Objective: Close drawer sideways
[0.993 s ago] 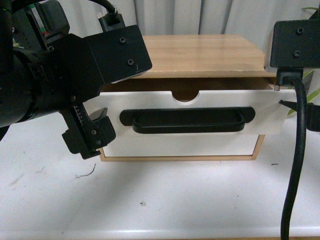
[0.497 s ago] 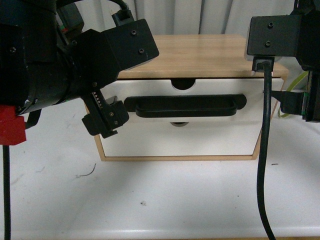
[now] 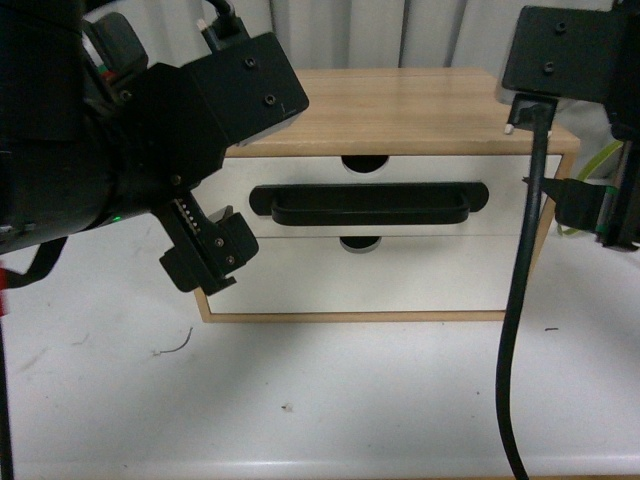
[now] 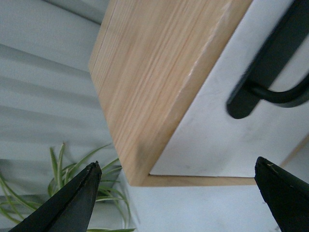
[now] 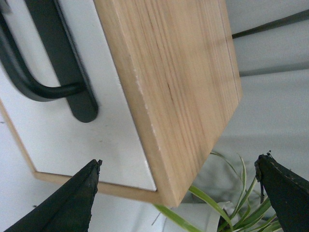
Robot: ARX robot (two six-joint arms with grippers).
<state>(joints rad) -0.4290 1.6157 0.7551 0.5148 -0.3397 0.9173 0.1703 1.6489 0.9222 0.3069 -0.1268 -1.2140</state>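
**Drawer closure, front and wrist views.** The drawer (image 3: 440, 172) sat in the upper slot of the cabinet (image 3: 400, 105). Its white front was level with the cabinet's face and with the lower drawer (image 3: 400, 280) beneath it. The handle (image 3: 367, 204) ran across the cabinet's front.

A second before, the drawer front stood well out from the cabinet and hid the lower drawer's notch. Half a second before, it was partway in — here no gap showed, and that notch was in view under the handle. From this the closing stroke was judged complete or very nearly so, with only withdrawal of the arms left.

The left tool (image 4: 178, 199) was spread wide, one finger on either side of the cabinet's left front corner, pinching nothing. The right tool (image 5: 178, 193) was likewise spread about the right front corner. Whether any finger touched the cabinet could not be told. The cabinet stood on the white counter (image 3: 330, 400).
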